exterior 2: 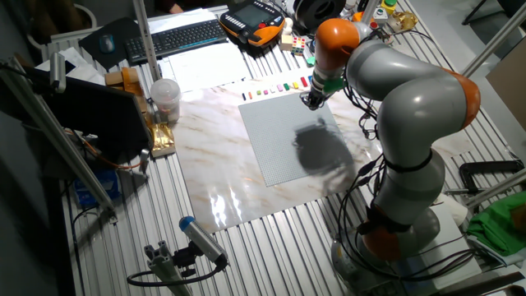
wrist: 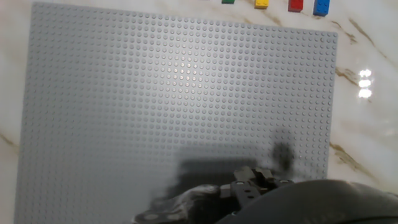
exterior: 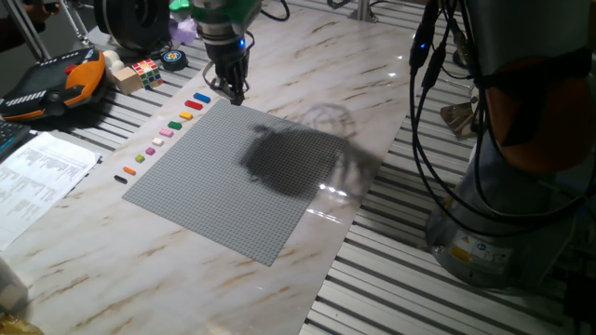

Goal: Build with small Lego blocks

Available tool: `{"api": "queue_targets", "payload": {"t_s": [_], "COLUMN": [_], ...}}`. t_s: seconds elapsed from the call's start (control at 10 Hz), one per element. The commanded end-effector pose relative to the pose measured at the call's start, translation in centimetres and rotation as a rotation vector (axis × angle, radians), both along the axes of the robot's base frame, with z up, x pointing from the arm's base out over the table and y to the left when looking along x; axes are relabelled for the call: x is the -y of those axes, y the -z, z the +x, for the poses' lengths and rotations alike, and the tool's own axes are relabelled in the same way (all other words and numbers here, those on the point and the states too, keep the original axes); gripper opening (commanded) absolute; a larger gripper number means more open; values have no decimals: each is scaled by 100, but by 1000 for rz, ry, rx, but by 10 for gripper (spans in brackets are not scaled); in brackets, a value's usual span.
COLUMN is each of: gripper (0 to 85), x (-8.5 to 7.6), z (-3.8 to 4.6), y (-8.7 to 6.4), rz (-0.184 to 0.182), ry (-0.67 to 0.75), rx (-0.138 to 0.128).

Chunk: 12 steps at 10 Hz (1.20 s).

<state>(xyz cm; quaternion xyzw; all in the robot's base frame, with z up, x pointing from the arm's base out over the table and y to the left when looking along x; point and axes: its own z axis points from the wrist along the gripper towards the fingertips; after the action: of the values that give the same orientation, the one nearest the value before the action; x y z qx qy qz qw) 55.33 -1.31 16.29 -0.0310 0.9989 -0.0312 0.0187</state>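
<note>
Grey baseplate (wrist: 180,93) close below hand camera, bare. Small Lego blocks (exterior: 166,133) lined along its far edge, untouched. Gripper (exterior: 233,93) hovering over plate corner near blue block (exterior: 204,96); jaw opening unclear, seemingly empty. Blocks likely light, rigid, slick: pinch long sides.

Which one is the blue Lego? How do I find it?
Find the big grey baseplate on the marble table. A row of tiny bricks runs beside one edge. The blue Lego is the end one, nearest the gripper, right after the red one.
</note>
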Motion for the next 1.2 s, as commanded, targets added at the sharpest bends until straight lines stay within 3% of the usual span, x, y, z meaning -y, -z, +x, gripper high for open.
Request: {"api": "queue_targets", "payload": {"t_s": [0.0, 0.3, 0.5, 0.7, 0.9, 1.1], "gripper": [7, 7, 7, 7, 7, 7], "x": [-27, -100, -43, 82, 122, 140], "z": [5, 23, 109, 218, 263, 269], "y": [28, 150, 223, 260, 304, 315], "rz": [-3, -11, -6, 13, -8, -10], "ry": [13, 42, 53, 54, 69, 96], "rx": [2, 2, -6, -31, -7, -2]}}
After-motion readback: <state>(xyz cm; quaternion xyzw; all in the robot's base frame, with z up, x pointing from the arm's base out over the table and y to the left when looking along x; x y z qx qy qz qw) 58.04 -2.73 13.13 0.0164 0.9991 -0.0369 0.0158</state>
